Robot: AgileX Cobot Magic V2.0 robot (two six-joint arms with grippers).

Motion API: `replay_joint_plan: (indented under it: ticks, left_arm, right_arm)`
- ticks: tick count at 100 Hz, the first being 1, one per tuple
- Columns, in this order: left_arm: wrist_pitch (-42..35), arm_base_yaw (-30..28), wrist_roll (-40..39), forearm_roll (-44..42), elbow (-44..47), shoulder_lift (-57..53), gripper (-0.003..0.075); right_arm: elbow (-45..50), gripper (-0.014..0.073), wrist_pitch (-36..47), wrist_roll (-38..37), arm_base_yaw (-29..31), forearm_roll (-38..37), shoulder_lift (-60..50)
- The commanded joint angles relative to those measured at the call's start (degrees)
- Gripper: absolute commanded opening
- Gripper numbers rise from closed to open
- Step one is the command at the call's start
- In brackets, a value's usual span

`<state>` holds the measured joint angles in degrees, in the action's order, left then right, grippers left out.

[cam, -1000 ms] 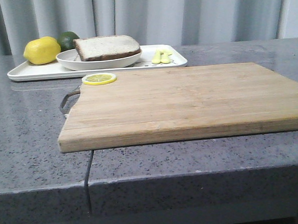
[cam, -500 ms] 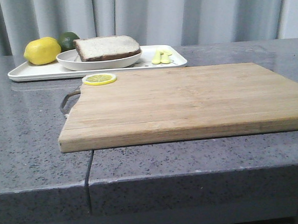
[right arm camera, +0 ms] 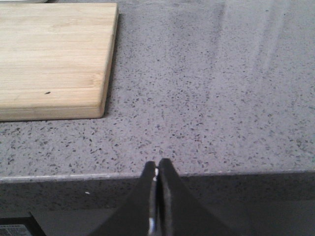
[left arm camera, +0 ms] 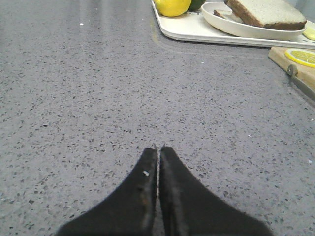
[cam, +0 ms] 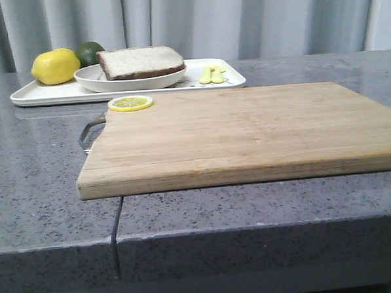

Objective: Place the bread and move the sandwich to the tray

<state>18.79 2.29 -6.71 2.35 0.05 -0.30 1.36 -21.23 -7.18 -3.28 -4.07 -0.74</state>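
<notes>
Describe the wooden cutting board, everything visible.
The rectangular light wooden cutting board lies flat on the grey speckled stone counter, near its front edge. It looks like bamboo strips, grain running lengthwise, with a thick pale edge. A dark metal handle sticks out of its left end. A yellow lemon slice sits on its far left corner. The rest of the surface is bare; neither gripper touches it.

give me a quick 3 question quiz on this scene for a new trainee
1. True or false: the bread lies in the bowl on the tray.
2. What sits at the cutting board's far left corner: A) lemon slice B) lime C) egg?
3. Fill in: the left gripper and right gripper are both ____ and holding nothing.

Key: 1 true. 2 A, the lemon slice. 3 shut.
</notes>
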Motion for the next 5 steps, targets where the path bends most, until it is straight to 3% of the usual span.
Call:
replay_joint_plan:
  ticks: [1,5]
  left_arm:
    - [-2.7,-0.1,0.2,0.1,0.8,-1.8,-0.0020]
    - [-2.7,-0.1,0.2,0.1,0.8,-1.8,-0.0020]
  right_arm:
    - [0.4,-0.0069,1.9,0.0,0.4,-0.8,-1.0]
    - [0.4,-0.0069,1.9,0.0,0.4,-0.8,-1.0]
